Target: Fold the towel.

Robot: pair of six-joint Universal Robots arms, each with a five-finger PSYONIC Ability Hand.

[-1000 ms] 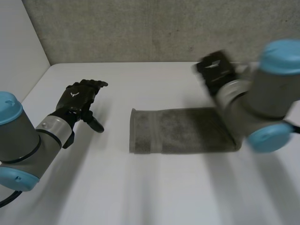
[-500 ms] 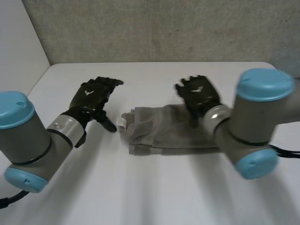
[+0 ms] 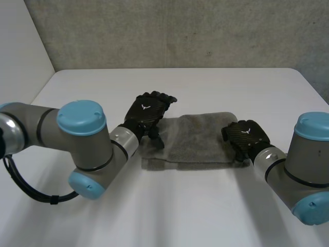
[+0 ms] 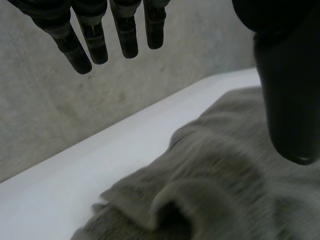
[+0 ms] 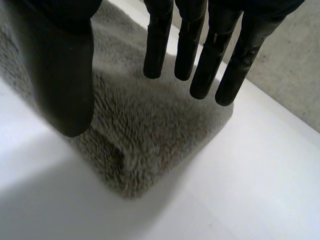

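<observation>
Black left hand (image 3: 148, 110) with straight, slightly spread fingers (image 4: 127, 35) and a thumb standing well apart from them, holding nothing. It hovers over one end of a grey terry towel (image 3: 198, 136), and its thumb points down at the cloth. Whether the thumb tip touches the cloth cannot be told. Under this hand's palm the towel is rumpled, with a raised fold and a loose flap lying on top of a lower layer. A flat strip of that lower layer shows at the edge nearest the robot.

Black right hand (image 3: 245, 136) at the towel's opposite end, also relaxed and spread, with nothing in its grasp. Its straight fingers (image 5: 190, 45) hang close over a rounded, folded corner of the cloth, and its thumb is beside the towel's edge. Contact there cannot be made out.

Between the two hands the towel lies as a thick folded oblong on a white tabletop (image 3: 180, 206). Beyond the fingertips of both hands rises a grey concrete wall (image 3: 180, 31).
</observation>
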